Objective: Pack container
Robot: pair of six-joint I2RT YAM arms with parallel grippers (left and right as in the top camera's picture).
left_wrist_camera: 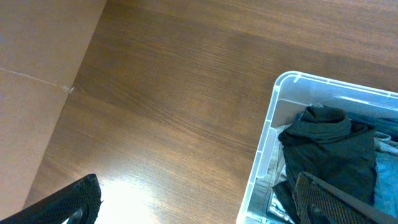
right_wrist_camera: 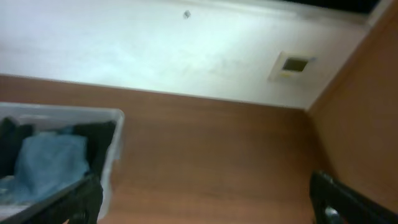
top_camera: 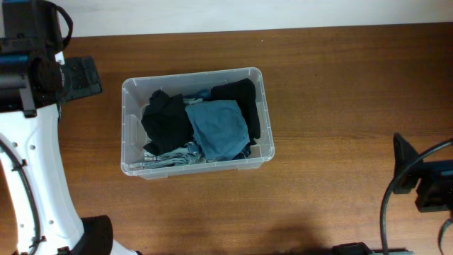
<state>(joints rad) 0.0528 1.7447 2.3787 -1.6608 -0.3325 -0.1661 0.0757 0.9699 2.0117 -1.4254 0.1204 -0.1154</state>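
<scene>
Judging by the bare counter [top_camera: 333, 92], no loose item waits outside the container [top_camera: 132, 127], so the step in hand looks like settling the load. To do it well, an arm should come in from above and press the highest fold down at the middle, not at the thin walls, which would flex or let the bin skid on the smooth wood. The other arm could brace the rim from the far side.

The left gripper [left_wrist_camera: 199, 205] has its fingers spread wide with nothing between them, and it sits at about 10 o'clock from the bin. The right gripper [right_wrist_camera: 205, 202] is well apart at about 4 o'clock; its view is soft, but its fingers seem likewise apart and empty.

The container is clear plastic with a rounded rim, lying a little toward 9 o'clock of the counter's centre. Inside are a black garment [top_camera: 168, 122] toward 9 o'clock, a blue garment [top_camera: 221, 129] at the middle and a second dark piece [top_camera: 241, 95] toward 1 o'clock.
</scene>
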